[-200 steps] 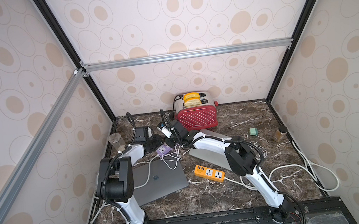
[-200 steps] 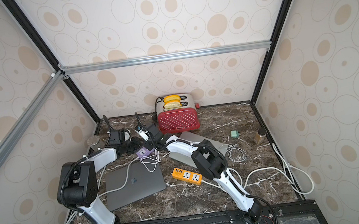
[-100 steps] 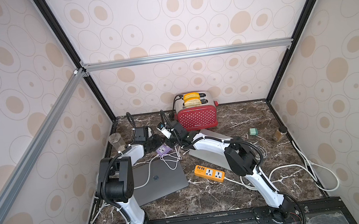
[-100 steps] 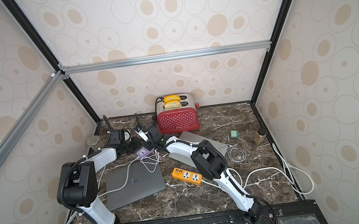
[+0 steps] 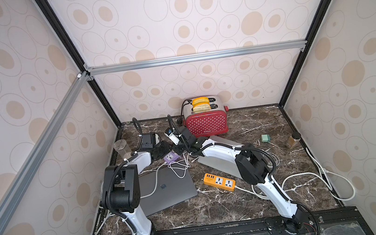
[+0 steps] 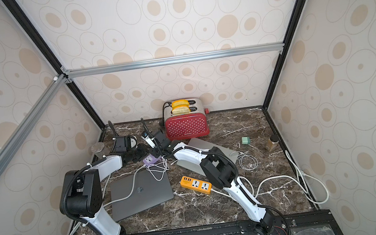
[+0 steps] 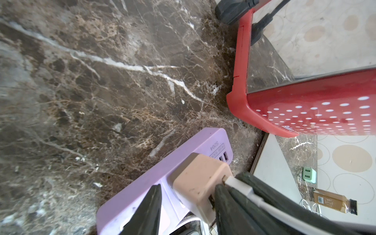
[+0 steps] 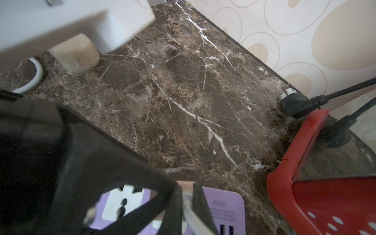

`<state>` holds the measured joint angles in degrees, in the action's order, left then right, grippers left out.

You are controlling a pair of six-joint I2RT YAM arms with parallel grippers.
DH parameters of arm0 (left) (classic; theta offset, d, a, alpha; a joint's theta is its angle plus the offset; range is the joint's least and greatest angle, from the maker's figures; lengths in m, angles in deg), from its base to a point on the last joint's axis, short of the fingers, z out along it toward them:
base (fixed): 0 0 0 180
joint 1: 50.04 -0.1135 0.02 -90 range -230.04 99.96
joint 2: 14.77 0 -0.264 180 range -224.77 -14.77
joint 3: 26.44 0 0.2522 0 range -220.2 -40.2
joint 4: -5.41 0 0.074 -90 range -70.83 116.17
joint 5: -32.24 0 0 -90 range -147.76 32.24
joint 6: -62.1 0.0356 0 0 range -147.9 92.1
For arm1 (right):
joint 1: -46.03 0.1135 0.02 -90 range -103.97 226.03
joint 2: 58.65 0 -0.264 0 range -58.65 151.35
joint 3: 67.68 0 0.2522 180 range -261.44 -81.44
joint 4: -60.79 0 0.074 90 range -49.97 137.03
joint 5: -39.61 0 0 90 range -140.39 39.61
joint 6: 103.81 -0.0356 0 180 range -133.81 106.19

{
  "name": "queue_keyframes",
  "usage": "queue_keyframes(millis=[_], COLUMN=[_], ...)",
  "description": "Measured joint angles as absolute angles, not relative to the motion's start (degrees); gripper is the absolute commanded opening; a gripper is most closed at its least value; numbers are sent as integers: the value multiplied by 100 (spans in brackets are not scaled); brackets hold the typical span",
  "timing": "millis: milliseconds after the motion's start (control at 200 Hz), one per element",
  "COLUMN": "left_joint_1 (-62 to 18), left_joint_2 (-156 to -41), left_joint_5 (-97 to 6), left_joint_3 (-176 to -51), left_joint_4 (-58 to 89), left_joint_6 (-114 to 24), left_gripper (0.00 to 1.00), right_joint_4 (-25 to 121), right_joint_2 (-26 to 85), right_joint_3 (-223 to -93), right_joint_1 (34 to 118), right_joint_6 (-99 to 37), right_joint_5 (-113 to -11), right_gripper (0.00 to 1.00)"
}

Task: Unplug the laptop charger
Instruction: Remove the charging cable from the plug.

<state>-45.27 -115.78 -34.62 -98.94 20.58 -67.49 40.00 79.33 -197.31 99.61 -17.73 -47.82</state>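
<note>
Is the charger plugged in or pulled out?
Plugged in: the charger sits in the purple power strip; right gripper pinches its cable.

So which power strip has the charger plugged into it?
The purple power strip, carrying the pinkish charger; the orange power strip has empty sockets.

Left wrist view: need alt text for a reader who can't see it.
A pinkish charger sits plugged into a purple power strip on the dark marble tabletop, between the left hand's spread fingers; a white cable leaves it, pinched by the right hand. A red polka-dot toaster stands beyond.
</note>
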Motion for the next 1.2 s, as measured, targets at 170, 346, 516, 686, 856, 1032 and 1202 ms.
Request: queue_keyframes(millis=[170, 346, 516, 686, 856, 1032, 1202], left_joint_1=[-4522, -4516, -4516, -4505, -4505, -4505, -4505], left_joint_2=[-11578, -11587, -11604, -11611, -11611, -11604, -11591], left_joint_5=[-3467, -3467, -3465, -3451, -3451, -3451, -3476], left_joint_3=[-9881, -9879, -9877, -9861, -9855, -9820, -9787], left_joint_4=[2018, 1988, 1955, 1907, 1887, 1828, 1782], left_joint_6=[-6747, -6749, -6747, -6747, -6749, -6747, -6745], left_gripper=[44, 43, 43, 43, 43, 43, 43], right_joint_4=[3718, 3648, 3585, 3408, 3405, 3403, 3401], right_joint_2=[7933, 7933, 7933, 7933, 7933, 7933, 7933], right_joint_3=[-19864, -19895, -19928, -20011, -20011, -20011, -20026], right_joint_1=[9939, 9966, 9981, 10001, 9977, 9961, 9926], right_joint_6=[-1782, -1638, -1568, -1492, -1577, -1688, -1830], right_joint_5=[-4804, -4743, -4675, -4570, -4577, -4618, -4730], right_gripper=[4, 5, 5, 5, 5, 5, 5])
